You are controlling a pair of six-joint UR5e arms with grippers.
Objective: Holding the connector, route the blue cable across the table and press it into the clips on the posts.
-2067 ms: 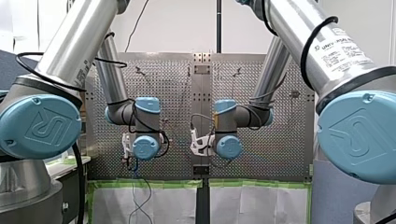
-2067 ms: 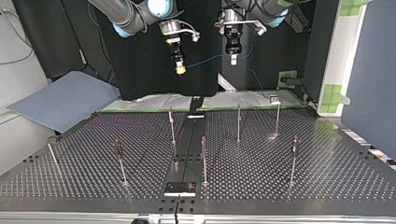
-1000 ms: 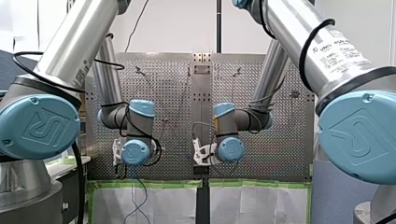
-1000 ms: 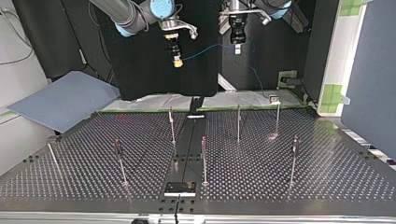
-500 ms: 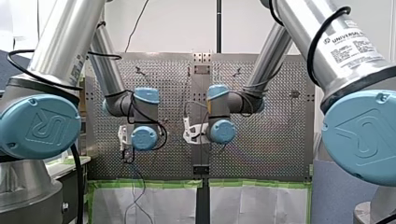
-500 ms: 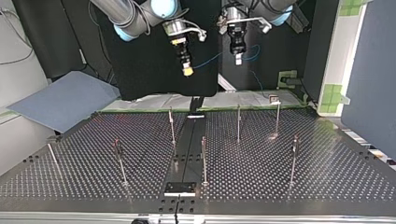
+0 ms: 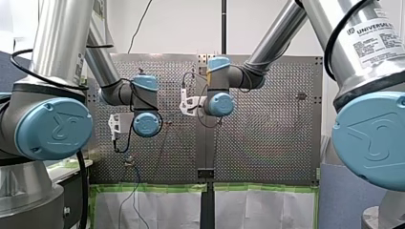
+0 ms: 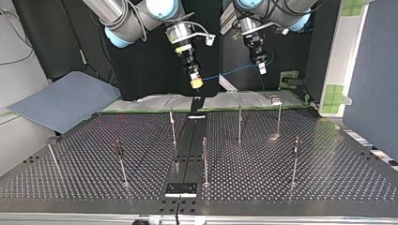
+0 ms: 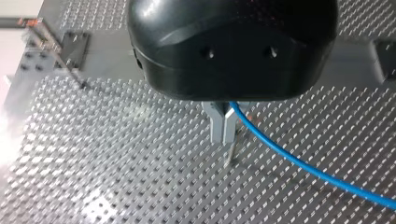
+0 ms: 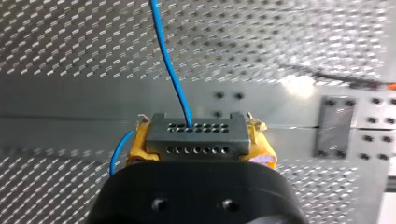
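Note:
In the right wrist view my right gripper (image 10: pixel 196 148) with yellow pads is shut on a grey connector (image 10: pixel 195 132). The blue cable (image 10: pixel 168 60) leaves the connector's face. The left wrist view has my left gripper (image 9: pixel 223 136) with its metal fingers shut on the blue cable (image 9: pixel 299 163), which trails off to one side over the perforated table. Seen in the top view, my right gripper (image 8: pixel 196 83) and my left gripper (image 8: pixel 262 69) hang above the table's far edge, with the cable (image 8: pixel 230 73) stretched between them. Thin posts (image 8: pixel 172 125) stand on the table below.
Several posts rise from the perforated table (image 8: pixel 281 178), among them a post (image 8: pixel 240 123) right of the middle rail and a nearer post (image 8: pixel 204 159). A dark plate (image 8: pixel 181 189) sits at the near edge. A blue-grey sheet (image 8: pixel 65 101) lies at the top view's left.
In the top view both grippers have come down and swung toward the view's right, carrying the cable with them. In the front view both wrists have moved up over the table.

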